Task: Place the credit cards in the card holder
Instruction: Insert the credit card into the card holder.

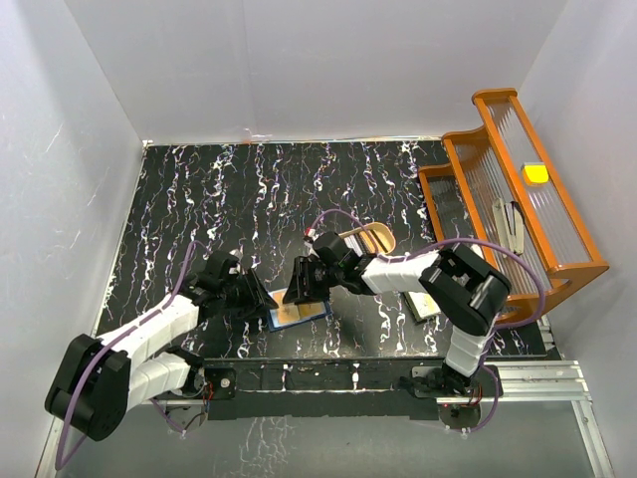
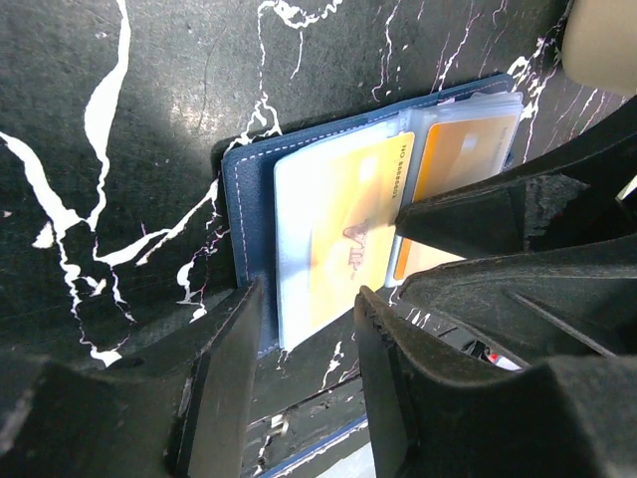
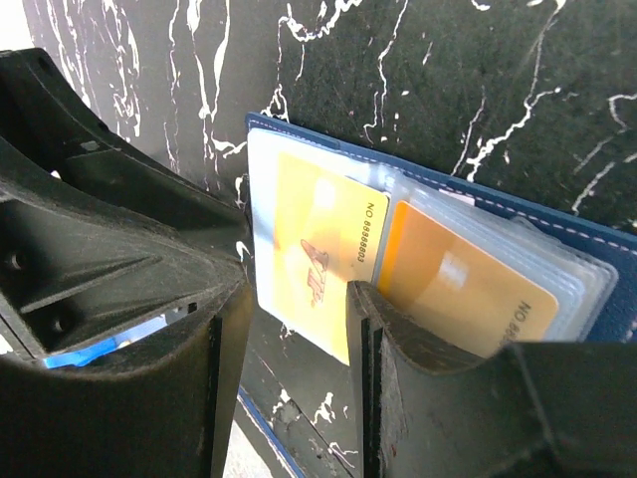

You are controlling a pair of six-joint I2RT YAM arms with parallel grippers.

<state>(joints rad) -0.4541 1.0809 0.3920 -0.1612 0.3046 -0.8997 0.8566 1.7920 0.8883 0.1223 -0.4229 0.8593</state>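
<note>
When reading from the left, note the left gripper, fingers half-spread and clamping nothing, straddling the left edge of the open card holder, flat near the tabletop's near edge, just left of middle. Could shove it sideways or snag a clear sleeve if lowered or closed carelessly. Next, credit cards, yellow and orange, apparently sleeved; cannot tell how deep, so may slip out. Lastly, right gripper, fingers likewise half-spread, empty, over the cards: risks dragging one along on lifting.
</note>
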